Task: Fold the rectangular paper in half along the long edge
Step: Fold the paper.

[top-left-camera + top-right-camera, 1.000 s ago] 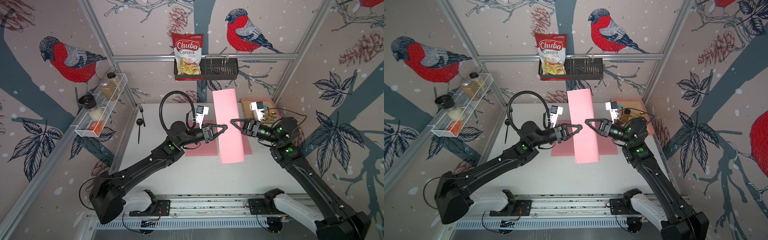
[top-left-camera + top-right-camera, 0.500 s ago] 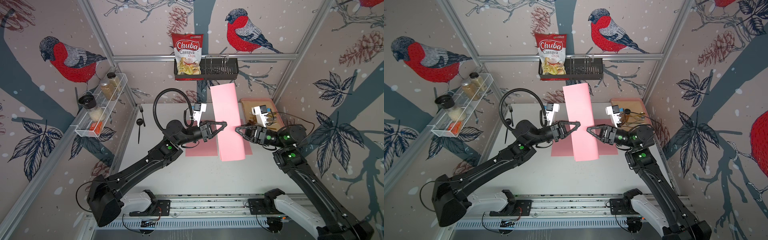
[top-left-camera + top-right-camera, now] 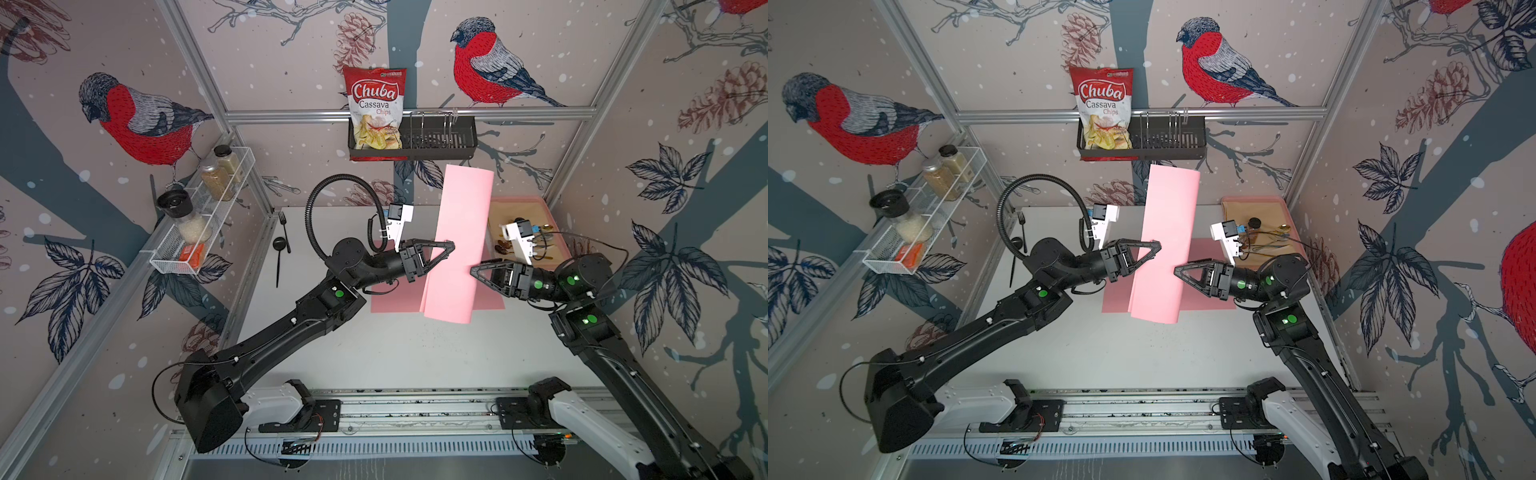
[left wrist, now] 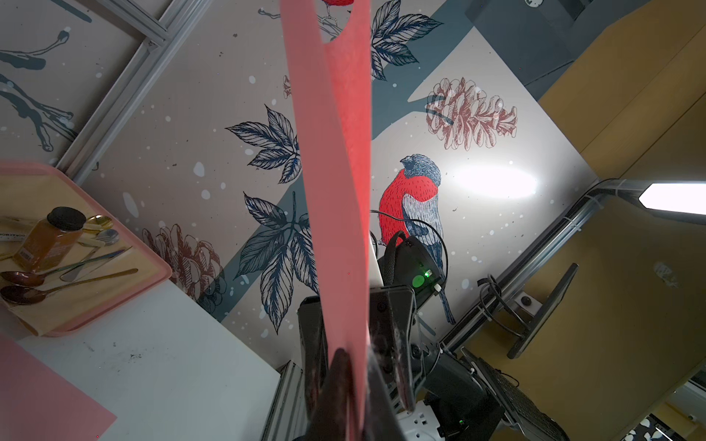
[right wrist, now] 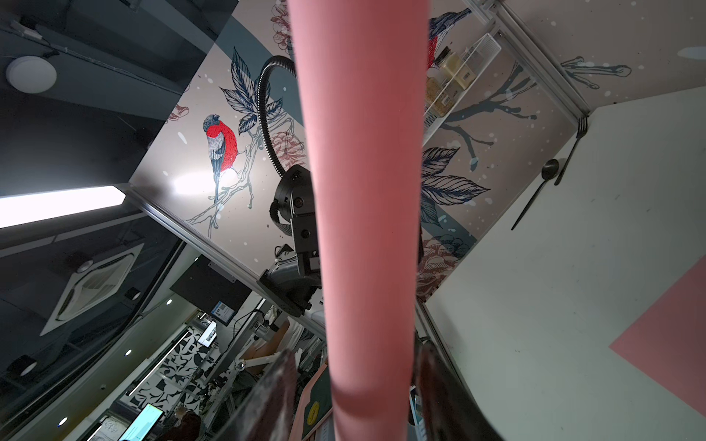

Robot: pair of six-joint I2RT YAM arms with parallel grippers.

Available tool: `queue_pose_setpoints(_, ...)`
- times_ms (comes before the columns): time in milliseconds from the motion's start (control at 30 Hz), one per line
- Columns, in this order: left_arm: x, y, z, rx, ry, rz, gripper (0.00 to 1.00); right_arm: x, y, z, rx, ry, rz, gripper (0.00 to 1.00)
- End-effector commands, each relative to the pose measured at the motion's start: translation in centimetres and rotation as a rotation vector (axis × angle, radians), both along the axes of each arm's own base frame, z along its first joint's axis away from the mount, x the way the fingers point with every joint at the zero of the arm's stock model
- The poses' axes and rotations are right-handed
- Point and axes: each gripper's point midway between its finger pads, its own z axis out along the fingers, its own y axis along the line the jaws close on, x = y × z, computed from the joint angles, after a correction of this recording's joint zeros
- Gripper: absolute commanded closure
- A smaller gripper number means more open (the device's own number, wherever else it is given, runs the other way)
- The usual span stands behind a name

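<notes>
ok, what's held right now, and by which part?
The raised pink paper, bent double: the left gripper pinches its two long edges together, mid-length. The right gripper stands open around the bend.

Robotics lab cell staged as a kitchen corner: aluminium frame (image 3: 291, 114), bird-print wall panels (image 3: 291, 54), wire spice rack (image 3: 208, 232), chips bag (image 3: 376, 110), cutlery tray (image 4: 153, 263) on worktop (image 3: 395, 353); monitors (image 5: 143, 422) beyond.

Top views look down; close wrist views face each other across paper (image 4: 336, 191).
</notes>
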Motion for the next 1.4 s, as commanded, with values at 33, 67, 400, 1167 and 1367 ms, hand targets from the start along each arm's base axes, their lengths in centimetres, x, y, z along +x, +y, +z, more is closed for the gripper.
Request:
queue_pose_setpoints(33,-0.4,0.4,1.4,-0.035,-0.045,0.008,0.90,-0.5,0.0,-0.4,-0.011,-0.023,0.010,0.46)
queue_pose_setpoints(67,-0.4,0.4,1.4,-0.035,-0.044,0.009,0.90,-0.6,0.0,-0.5,-0.011,-0.023,0.013,0.46)
queue_pose_setpoints(400,-0.4,0.3,1.2,-0.035,-0.039,0.003,0.91,1.2,-0.2,-0.9,-0.027,-0.012,-0.070,0.57)
queue_pose_setpoints(1167,-0.6,0.4,0.2,-0.028,-0.019,-0.009,0.90,2.1,-0.9,1.4,-0.001,-0.040,-0.121,0.65)
queue_pose_setpoints(1367,-0.7,0.6,0.5,-0.037,-0.023,-0.005,0.90,1.9,-1.1,1.4,0.001,-0.040,-0.110,0.52)
